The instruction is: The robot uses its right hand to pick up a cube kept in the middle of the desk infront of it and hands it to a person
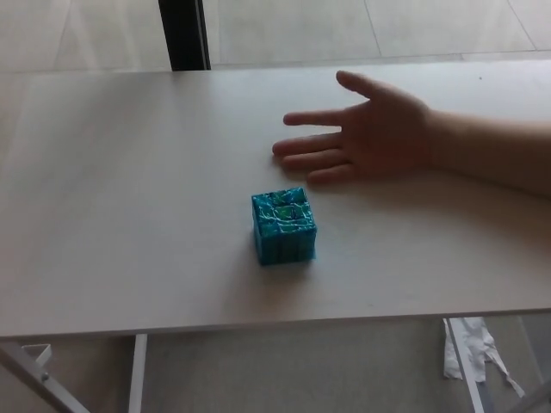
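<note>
Pale wood-grain desk [129, 172]; tiled floor [344, 26] beyond, perhaps a dark post [183, 34]

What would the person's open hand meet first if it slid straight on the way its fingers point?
Probably nothing: the person's hand points across bare desk; the cube sits nearer the camera.

Neither of my arms shows in the head view. The only limb here is a person's hand [379, 133], reaching in from my right on a bare forearm [491, 151], palm up, fingers spread.
</note>
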Robot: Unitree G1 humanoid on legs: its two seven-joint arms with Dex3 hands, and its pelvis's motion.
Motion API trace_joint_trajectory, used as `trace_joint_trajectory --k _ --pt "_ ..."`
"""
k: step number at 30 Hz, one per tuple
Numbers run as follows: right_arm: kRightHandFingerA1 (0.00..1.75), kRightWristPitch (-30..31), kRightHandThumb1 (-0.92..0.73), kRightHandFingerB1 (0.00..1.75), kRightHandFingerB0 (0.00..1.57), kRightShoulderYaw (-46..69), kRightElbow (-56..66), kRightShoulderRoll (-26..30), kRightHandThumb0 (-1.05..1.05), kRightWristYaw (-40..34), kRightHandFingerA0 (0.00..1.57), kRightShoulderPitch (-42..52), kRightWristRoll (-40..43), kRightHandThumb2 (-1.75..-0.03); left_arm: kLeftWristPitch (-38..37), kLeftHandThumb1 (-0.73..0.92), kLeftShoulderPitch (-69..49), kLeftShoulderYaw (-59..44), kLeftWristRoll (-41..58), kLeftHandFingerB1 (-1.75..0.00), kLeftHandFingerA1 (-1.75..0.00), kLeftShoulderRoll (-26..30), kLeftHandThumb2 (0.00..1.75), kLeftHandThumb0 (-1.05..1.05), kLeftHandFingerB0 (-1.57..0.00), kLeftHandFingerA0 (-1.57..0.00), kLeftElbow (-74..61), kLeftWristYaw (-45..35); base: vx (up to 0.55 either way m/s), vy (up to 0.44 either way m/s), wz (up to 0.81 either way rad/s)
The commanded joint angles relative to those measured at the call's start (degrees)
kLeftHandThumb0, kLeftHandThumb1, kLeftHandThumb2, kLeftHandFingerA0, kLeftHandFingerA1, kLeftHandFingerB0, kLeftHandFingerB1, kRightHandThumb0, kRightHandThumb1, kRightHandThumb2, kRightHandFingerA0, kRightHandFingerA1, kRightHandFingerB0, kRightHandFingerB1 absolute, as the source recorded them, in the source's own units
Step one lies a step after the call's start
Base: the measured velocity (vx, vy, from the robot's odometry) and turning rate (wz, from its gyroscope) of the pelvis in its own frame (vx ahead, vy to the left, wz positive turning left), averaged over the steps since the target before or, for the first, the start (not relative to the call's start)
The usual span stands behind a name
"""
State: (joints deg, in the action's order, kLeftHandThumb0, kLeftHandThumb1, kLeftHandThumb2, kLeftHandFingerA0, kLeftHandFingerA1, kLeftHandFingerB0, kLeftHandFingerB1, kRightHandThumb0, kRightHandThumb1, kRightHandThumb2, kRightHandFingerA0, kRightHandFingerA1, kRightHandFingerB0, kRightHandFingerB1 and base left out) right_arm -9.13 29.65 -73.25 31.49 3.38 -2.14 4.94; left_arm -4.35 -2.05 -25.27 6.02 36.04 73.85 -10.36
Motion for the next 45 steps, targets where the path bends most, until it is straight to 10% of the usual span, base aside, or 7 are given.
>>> trace_joint_trajectory --k 1,14,22,27,28,33,45 --pt "0.44 -5.3 -0.54 0.33 0.39 4.4 2.3 -0.8 -0.58 -5.6 0.47 -1.6 5.3 -0.57 -1.2 0.46 -0.8 -1.6 2.2 -0.38 -0.58 0.6 0.55 -0.6 -0.47 -0.75 0.1 -0.3 0.0 0.0 0.0" --pt "0.81 -21.0 -0.54 0.58 0.17 7.3 27.8 -4.6 -0.93 -8.5 0.35 -10.2 6.9 -0.93 -1.0 0.47 -0.7 -1.4 1.9 -0.37 -0.59 0.2 0.55 -0.56 -0.47 -0.74 0.1 0.8 0.0 0.0 0.0" --pt "0.83 -13.3 -0.66 0.66 0.17 1.5 48.5 -6.0 -1.05 -5.1 0.35 -11.8 5.5 -1.1 -0.7 0.45 -0.2 -1.6 2.2 -0.37 -0.6 -0.1 0.55 -0.58 -0.49 -0.77 0.2 0.9 0.0 0.0 0.0" --pt "0.63 -7.3 -0.72 0.45 0.03 -8.0 65.3 -6.0 -1.0 -3.2 0.06 -13.9 -0.1 -0.65 -0.9 0.46 -0.1 -1.6 2.3 -0.38 -0.6 -0.3 0.55 -0.58 -0.49 -0.77 0.1 0.7 0.0 0.0 0.0" --pt "0.53 -5.1 -0.23 0.55 0.05 -9.9 68.9 -5.7 -0.42 -1.5 0.01 -14.4 0.7 -0.93 -0.8 0.46 -0.1 -1.4 2.1 -0.38 -0.6 -0.2 0.55 -0.59 -0.49 -0.76 0.1 0.8 0.0 0.0 0.0" --pt "0.4 3.8 -0.59 0.31 0.2 -20.9 79.8 -7.0 -0.75 2.4 0.12 -18.0 -1.6 -0.58 -1.3 0.37 -0.1 -1.3 2.1 -0.5 -0.64 -0.4 0.78 -0.6 -0.42 -0.64 0.2 0.1 0.0 0.0 0.0" --pt "0.51 7.3 -0.57 0.32 0.22 -43.9 68.4 -14.9 -0.77 5.7 0.21 -31.3 -21.3 -0.58 -1.5 0.47 0.3 -0.3 1.1 -0.39 -0.62 -0.3 0.55 -0.59 -0.49 -0.74 0.0 0.0 0.0 0.0 0.0"
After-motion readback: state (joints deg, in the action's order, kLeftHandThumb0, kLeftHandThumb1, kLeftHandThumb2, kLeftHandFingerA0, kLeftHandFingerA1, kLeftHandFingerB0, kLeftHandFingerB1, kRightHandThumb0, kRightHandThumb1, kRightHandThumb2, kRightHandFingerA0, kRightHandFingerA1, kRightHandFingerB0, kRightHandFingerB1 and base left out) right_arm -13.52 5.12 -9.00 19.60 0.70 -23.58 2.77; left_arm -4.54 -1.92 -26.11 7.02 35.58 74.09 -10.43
